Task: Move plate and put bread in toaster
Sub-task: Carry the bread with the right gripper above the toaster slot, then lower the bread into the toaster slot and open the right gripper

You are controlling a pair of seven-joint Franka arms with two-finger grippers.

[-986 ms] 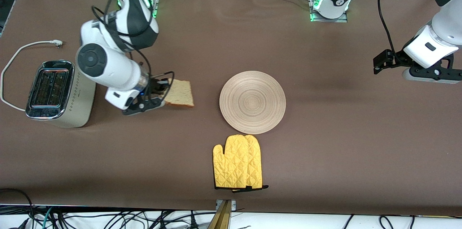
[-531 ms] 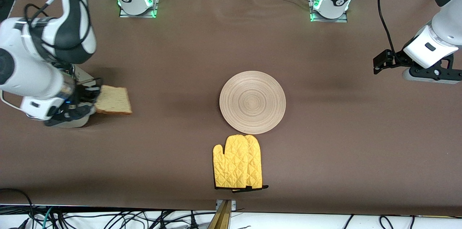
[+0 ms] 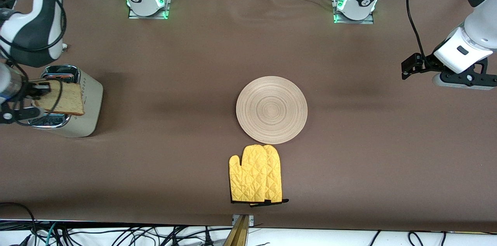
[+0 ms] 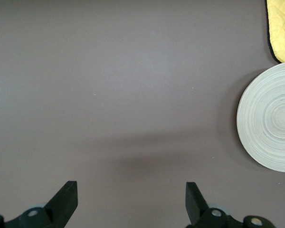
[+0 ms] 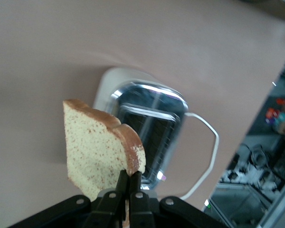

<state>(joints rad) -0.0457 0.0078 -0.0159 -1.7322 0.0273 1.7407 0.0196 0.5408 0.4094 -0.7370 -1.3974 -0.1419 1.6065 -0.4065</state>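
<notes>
right gripper (image 3: 29, 100) gripping bread (image 3: 62, 98) — over toaster (image 3: 83, 100)

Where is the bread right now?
The bread is up in the air over the toaster, at the right arm's end of the table, pinched by the right gripper.

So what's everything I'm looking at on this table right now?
plate: one, pale wood with ring grooves, mid-table, lying flat.
oven mitt: one, yellow, beside the plate, nearer the front camera.
toaster: one, cream-white with chrome top, at the right arm's end of the table.
cord: one, white, running from the toaster.
bread: one slice, light brown, held over the toaster.
table: one, brown cover.
right gripper: shut on the bread, over the toaster.
left gripper: open, empty, waiting over bare table at the left arm's end.
</notes>
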